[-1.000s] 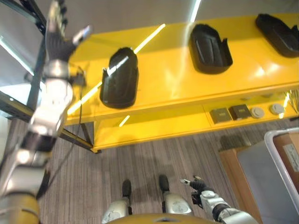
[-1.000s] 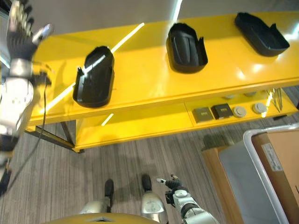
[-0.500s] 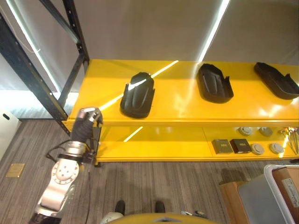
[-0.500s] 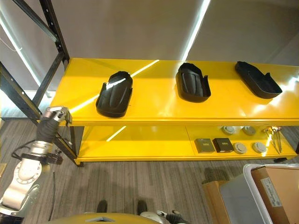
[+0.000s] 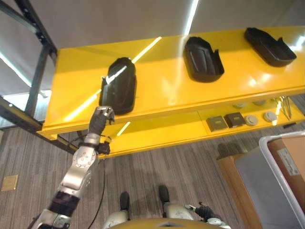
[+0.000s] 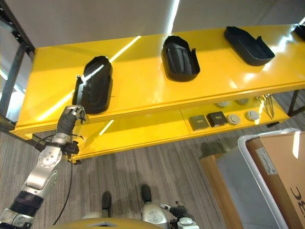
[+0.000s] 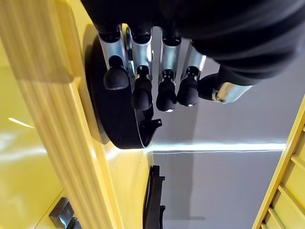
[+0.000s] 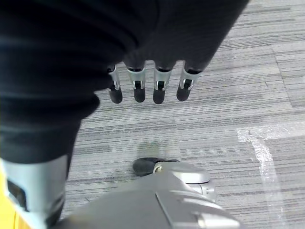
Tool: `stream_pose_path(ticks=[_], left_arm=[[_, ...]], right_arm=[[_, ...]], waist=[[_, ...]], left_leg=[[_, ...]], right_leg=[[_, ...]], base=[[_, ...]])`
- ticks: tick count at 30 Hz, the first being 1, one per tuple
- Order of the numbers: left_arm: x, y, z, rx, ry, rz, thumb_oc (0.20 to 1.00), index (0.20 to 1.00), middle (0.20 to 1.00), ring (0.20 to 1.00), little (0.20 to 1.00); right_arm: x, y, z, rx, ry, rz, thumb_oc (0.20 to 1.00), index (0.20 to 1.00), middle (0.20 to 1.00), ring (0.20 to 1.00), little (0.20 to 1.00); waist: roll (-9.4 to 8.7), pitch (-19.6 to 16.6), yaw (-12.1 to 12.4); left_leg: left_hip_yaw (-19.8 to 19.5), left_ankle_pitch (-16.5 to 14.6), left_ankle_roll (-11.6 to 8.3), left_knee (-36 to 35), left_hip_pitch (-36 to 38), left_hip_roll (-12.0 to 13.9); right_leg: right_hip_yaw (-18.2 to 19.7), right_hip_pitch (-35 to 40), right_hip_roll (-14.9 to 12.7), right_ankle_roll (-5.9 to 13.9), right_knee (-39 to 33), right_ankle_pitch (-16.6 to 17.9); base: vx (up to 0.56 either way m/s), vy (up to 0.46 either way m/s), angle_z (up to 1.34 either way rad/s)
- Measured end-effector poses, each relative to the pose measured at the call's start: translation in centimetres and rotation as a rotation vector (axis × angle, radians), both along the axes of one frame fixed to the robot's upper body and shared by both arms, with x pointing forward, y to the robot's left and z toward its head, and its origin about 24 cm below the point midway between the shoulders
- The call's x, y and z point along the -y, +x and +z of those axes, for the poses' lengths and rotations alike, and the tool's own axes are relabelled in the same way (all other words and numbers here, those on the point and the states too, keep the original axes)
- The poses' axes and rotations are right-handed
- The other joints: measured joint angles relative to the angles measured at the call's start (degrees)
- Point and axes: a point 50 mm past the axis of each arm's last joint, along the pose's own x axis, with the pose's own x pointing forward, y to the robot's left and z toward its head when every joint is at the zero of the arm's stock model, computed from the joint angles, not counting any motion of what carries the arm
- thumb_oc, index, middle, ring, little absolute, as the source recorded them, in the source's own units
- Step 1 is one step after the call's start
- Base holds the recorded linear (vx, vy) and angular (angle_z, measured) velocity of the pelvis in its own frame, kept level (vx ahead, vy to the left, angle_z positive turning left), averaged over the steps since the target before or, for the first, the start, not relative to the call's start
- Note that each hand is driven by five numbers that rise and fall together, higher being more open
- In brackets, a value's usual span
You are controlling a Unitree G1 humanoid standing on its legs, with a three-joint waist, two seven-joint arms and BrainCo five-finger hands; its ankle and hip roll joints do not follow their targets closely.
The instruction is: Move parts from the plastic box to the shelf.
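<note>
Yellow shelf (image 5: pixel 167 90) carried three black parts (image 5: pixel 119 86). Left hand (image 5: pixel 102 117) hung just before the nearest part, fingers (image 7: pixel 141 93) curled, holding nothing. Right hand (image 8: pixel 147 90) hung low over the floor, fingers relaxed.

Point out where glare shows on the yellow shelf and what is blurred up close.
Left eye view: a bright light streak crosses the shelf top and the leftmost black part. Right eye view: the same streak, plus glare patches near the shelf's right end. Left wrist view: the left hand is soft, very near the lens.
</note>
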Motion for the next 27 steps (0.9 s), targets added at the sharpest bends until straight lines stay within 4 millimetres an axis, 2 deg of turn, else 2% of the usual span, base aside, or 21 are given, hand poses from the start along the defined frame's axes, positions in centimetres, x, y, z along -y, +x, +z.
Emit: stream_pose_path(ticks=[4, 11, 14, 16, 23, 27], left_arm=[[0.6, 0.7, 0.8, 0.033, -0.006, 0.006, 0.2, 0.2, 0.2, 0.2, 0.2], [0.5, 1.8, 0.8, 0.039, -0.015, 0.059, 0.2, 0.2, 0.2, 0.2, 0.2], [0.5, 2.5, 1.6, 0.066, -0.022, 0.084, 0.2, 0.2, 0.2, 0.2, 0.2], [0.5, 3.6, 2.9, 0.116, -0.031, 0.114, 0.2, 0.2, 0.2, 0.2, 0.2], [0.8, 5.1, 6.1, 0.225, -0.068, 0.169, 0.2, 0.2, 0.2, 0.2, 0.2], [0.6, 5.2, 6.4, 0.238, -0.079, 0.19, 0.2, 0.2, 0.2, 0.2, 0.2]], right_arm=[[0.2, 0.0, 0.1, 0.013, 0.005, -0.04, 1.0, 1.0, 1.0, 1.0, 1.0], [0.3, 0.3, 0.2, 0.032, -0.01, -0.052, 1.0, 1.0, 1.0, 1.0, 1.0], [0.4, 0.6, 0.3, 0.039, -0.016, -0.047, 1.0, 1.0, 1.0, 1.0, 1.0], [0.3, 1.4, 0.5, 0.061, -0.021, -0.038, 1.0, 1.0, 1.0, 1.0, 1.0], [-0.1, 2.9, 1.0, 0.114, -0.017, -0.007, 1.0, 1.0, 1.0, 1.0, 1.0], [-0.2, 3.2, 1.1, 0.121, -0.018, 0.005, 1.0, 1.0, 1.0, 1.0, 1.0]], waist=[[0.18, 1.04, -0.74], [0.56, 2.27, -0.98], [0.82, 2.62, -1.03], [0.88, 3.31, -1.13], [0.59, 5.16, -2.08], [0.54, 5.2, -2.75]], left_leg=[[1.34, -0.2, -0.06, 0.01, 0.07, 0.21], [1.82, -0.48, -0.25, 0.0, -0.5, 0.67], [1.88, -0.32, -0.38, 0.01, -1.54, 0.73], [2.36, -0.02, -0.36, 0.01, -3.08, 0.73], [3.21, 0.19, -0.41, 0.02, -4.93, 0.79], [3.35, 0.0, -0.32, 0.02, -4.9, 0.81]], right_leg=[[1.06, -0.5, 0.25, -0.23, -0.01, 0.16], [1.51, -1.5, 0.73, -0.08, -0.01, -0.05], [1.58, -2.56, 0.81, -0.15, 0.0, 0.27], [1.79, -4.34, 0.8, -0.27, 0.0, 0.67], [2.19, -6.62, 0.87, -0.61, 0.02, 1.57], [2.39, -6.64, 0.92, -0.55, 0.21, 1.52]], base=[[0.02, -0.014, -0.13], [0.0, -0.012, -0.05], [-0.01, -0.001, -0.02], [-0.02, -0.009, -0.09], [-0.01, -0.003, -0.06], [0.0, 0.0, -0.01]])
